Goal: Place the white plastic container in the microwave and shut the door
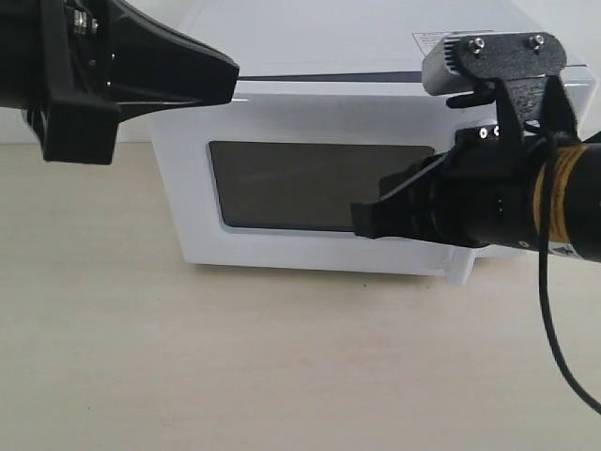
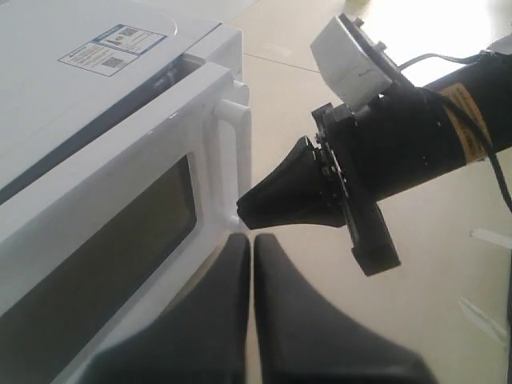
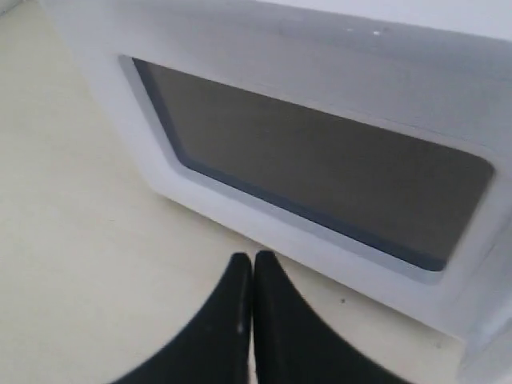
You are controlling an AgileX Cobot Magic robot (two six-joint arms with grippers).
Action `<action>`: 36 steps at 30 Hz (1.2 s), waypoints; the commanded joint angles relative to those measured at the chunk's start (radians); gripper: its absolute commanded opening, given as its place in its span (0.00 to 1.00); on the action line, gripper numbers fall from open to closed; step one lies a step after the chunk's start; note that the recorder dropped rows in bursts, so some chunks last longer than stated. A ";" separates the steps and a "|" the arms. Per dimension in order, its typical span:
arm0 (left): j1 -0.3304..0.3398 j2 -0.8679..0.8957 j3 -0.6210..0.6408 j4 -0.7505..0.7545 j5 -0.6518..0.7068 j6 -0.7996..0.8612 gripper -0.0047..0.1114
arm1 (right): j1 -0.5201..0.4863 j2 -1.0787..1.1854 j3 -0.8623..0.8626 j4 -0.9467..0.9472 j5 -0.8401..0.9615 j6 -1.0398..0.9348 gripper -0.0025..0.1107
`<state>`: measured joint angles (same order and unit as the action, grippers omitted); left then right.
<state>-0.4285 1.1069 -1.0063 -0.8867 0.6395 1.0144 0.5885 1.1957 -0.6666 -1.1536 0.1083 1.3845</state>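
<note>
The white microwave (image 1: 310,38) stands at the back of the table, and its door (image 1: 282,122) stands slightly ajar. The door's dark window (image 3: 320,176) faces me. A thin dark seam runs along the door's top. The white plastic container is out of view. My right gripper (image 1: 362,223) is shut and empty. Its tip (image 2: 246,214) sits close to the lower end of the white bar handle (image 2: 234,152). My left gripper (image 1: 230,80) hovers shut and empty near the microwave's upper left corner. Both pairs of fingers press together in the wrist views (image 2: 252,238) (image 3: 254,256).
The beige table top (image 1: 282,366) stretches out in front of the microwave. A black cable (image 1: 563,348) hangs from the right arm. A grey camera block (image 1: 451,66) sits on the right wrist. A sticker (image 2: 112,46) lies on the microwave's top.
</note>
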 commanded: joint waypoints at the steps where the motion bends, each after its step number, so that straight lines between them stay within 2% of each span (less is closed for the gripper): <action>1: 0.000 -0.006 0.007 -0.015 -0.010 -0.002 0.07 | 0.001 0.002 -0.013 -0.262 0.107 0.251 0.02; 5: 0.000 -0.006 0.007 -0.014 -0.006 -0.006 0.07 | 0.001 0.003 -0.013 -0.591 0.202 0.713 0.02; 10: 0.000 -0.006 0.007 -0.014 -0.004 -0.011 0.07 | 0.001 0.006 -0.013 -0.591 0.288 0.714 0.02; 22: 0.000 -0.006 0.007 -0.021 -0.004 -0.014 0.07 | 0.001 0.229 -0.127 -0.591 0.470 0.714 0.02; 36: 0.000 -0.006 0.007 -0.021 -0.004 -0.014 0.07 | 0.001 0.326 -0.221 -0.591 0.533 0.714 0.02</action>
<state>-0.4285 1.1069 -1.0040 -0.8945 0.6395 1.0069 0.5980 1.5050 -0.8616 -1.7138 0.5874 2.0982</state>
